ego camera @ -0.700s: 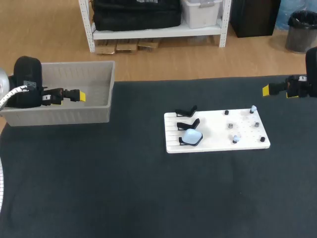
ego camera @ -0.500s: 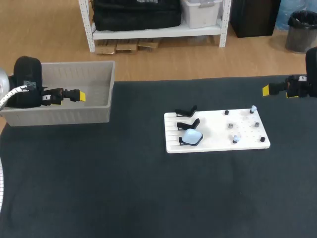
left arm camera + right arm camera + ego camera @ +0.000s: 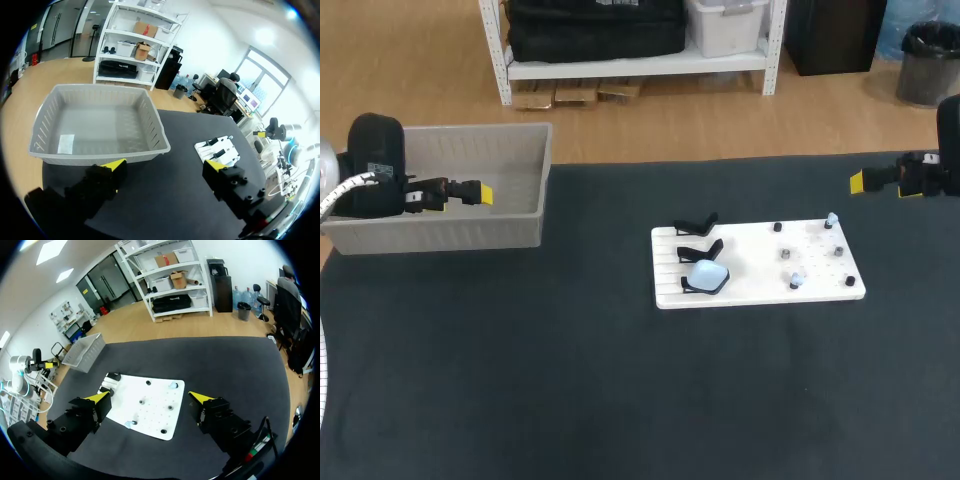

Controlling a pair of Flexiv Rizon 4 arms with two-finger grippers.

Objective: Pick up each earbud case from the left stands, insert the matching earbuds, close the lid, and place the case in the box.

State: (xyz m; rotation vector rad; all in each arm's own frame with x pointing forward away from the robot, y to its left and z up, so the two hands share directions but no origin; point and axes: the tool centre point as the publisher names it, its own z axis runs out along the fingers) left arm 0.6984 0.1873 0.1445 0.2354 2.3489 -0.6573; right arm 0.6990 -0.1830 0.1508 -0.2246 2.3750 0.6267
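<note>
place: robotics lab | cues: storage shelves (image 3: 620, 66), black work table (image 3: 570, 380)

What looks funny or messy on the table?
Nothing looks spilled, tipped or broken. The only uneven bit: on the white board, just the front stand holds a pale blue case; the other two stands are bare.

Table (image 3: 620, 380) — dark matte top, seen from above. Two items lie directly on it: a white board (image 3: 750, 272), and a grey box (image 3: 440, 235) — well apart to the board's left, at the table's far edge.
</note>
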